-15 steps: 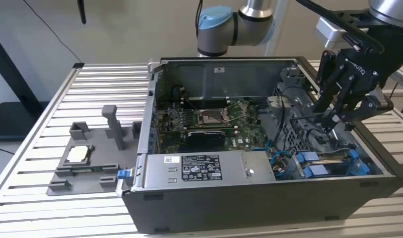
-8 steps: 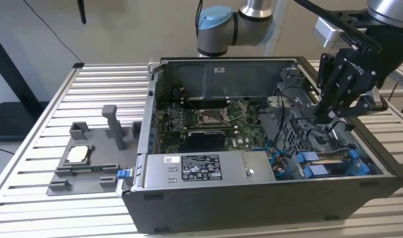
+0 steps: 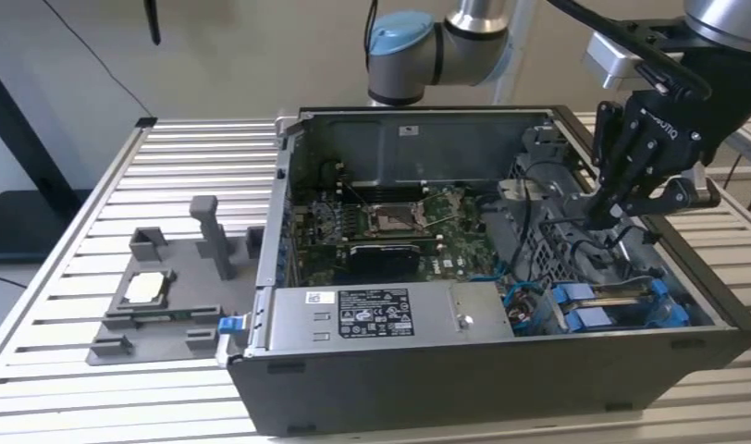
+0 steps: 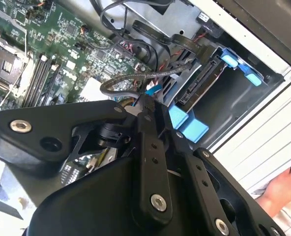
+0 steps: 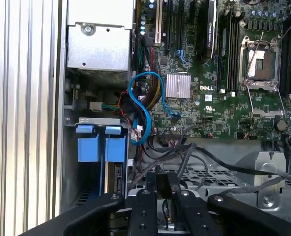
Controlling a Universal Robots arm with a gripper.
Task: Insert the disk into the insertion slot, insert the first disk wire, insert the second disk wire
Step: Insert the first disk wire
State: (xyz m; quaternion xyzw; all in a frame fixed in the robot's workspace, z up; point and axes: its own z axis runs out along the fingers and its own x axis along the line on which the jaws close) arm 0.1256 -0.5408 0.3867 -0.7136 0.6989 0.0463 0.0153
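Note:
The disk (image 3: 612, 298), framed by its blue carrier (image 4: 187, 123), sits inside the insertion slot (image 3: 551, 248) of the grey perforated drive cage, at the exterior view's right. Its connector edge (image 4: 200, 83) faces the case interior. My gripper (image 3: 604, 217) hangs over the cage, just behind the disk. In both wrist views the black fingers (image 5: 158, 183) stand close together, shut on a disk wire whose small black connector (image 4: 153, 89) sticks out at their tips, a short way from the disk's connector edge. Grey cables (image 5: 186, 152) run up to the fingers.
The open case holds a motherboard (image 3: 388, 222), a labelled power-supply box (image 3: 373, 313) at the front and a looped blue cable (image 5: 146, 96). A grey fixture (image 3: 166, 296) stands on the slatted table at the exterior view's left. A person's hand (image 4: 288, 189) rests outside the case.

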